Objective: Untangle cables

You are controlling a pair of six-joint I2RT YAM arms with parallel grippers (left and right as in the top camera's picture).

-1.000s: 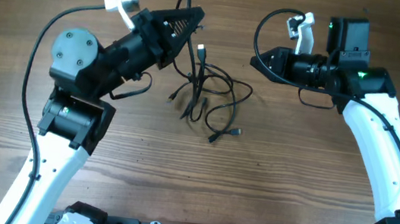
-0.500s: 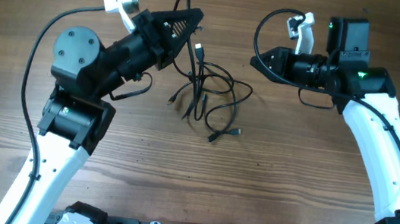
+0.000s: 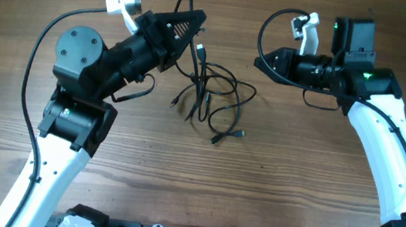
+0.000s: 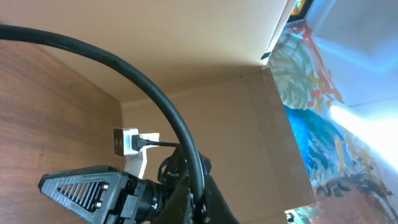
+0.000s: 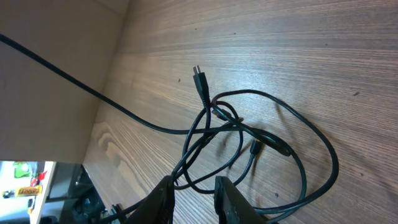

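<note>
One wooden table (image 3: 294, 194) is seen, with both arms reaching over it. Left gripper (image 3: 197, 21) is clamped shut and tilted up; one strand looks pinched in it and raised off the wood. Right gripper (image 3: 259, 61) is held slightly parted and empty, near the pile but apart from it. Cables (image 3: 205, 94) are piled in loose loops between the two grippers. They are judged light, limp and springy; a snag is likely if pulled hard. Hold is best taken just behind the free plug (image 5: 199, 78).
</note>
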